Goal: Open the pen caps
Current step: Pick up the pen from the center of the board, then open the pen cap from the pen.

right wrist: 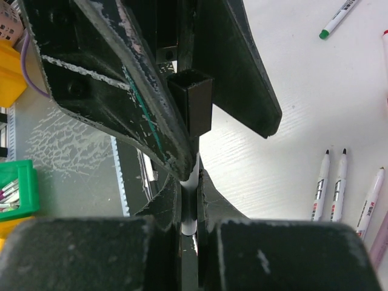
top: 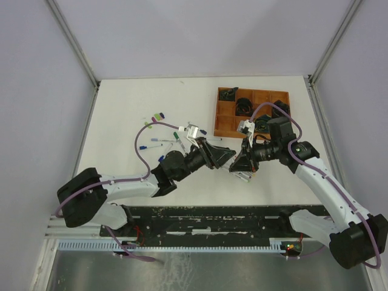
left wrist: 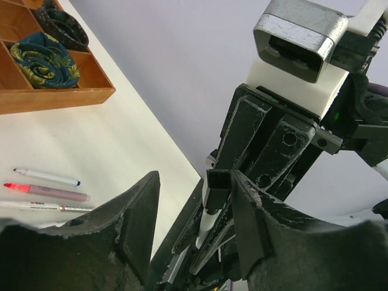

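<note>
Right gripper (right wrist: 190, 203) is clamped shut on a white pen barrel (right wrist: 193, 174), held up between both arms near table centre. Its black cap (left wrist: 217, 187) is sat between the half-open jaws of the left gripper (left wrist: 194, 189), touched by one finger only. Other pens (right wrist: 321, 188) are seen lying on the table (right wrist: 315, 109)

White table (top: 133, 109). Brown wooden compartment tray (top: 223, 125) lies flat at 1 o'clock on it. Dark fabric rolls sit in some cells: one (top: 244, 105) just off tray centre toward 10 o'clock, another (top: 280, 109) at the 3 o'clock edge. Left wrist view: blue-and-gold roll (left wrist: 45, 60), black patterned roll (left wrist: 63, 27) in the cell at its 1 o'clock. Right wrist view: green bin (right wrist: 18, 188) at 9 o'clock, yellow block (right wrist: 7, 66) at 10 o'clock.
</note>
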Robot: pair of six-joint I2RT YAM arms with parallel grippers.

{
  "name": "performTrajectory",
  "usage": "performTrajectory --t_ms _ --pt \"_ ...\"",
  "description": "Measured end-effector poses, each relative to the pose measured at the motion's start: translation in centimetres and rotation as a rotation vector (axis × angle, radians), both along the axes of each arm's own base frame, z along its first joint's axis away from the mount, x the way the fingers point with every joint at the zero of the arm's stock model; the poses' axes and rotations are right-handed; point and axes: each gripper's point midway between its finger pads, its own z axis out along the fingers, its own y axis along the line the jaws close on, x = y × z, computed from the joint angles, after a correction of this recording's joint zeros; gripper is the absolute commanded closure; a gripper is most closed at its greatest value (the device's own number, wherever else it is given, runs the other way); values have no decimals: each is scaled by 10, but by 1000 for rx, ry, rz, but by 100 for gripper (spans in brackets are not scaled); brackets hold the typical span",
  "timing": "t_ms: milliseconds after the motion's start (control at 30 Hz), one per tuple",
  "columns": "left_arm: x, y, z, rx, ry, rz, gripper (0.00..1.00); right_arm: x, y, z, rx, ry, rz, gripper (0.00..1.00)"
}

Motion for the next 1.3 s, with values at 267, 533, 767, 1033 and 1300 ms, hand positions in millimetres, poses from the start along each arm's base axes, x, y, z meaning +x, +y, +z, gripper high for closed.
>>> performTrajectory --t_ms 267,533,767,1033,1300 --pt "3 -1 11 -60 15 10 51 -1 -1 -1 -3 4 1 99" --pt "6 1 19 -100 28 24 54 -1 -1 -2 -10 8 -3 99" --pt "7 -3 10 -101 62 18 58 0 -2 -3 -17 5 -10 99" --pt "6 -10 1 -112 94 -7 66 5 -4 -9 -48 10 -36 99" --pt "6 -10 1 -110 94 -12 71 7 -5 -11 -53 9 -43 99"
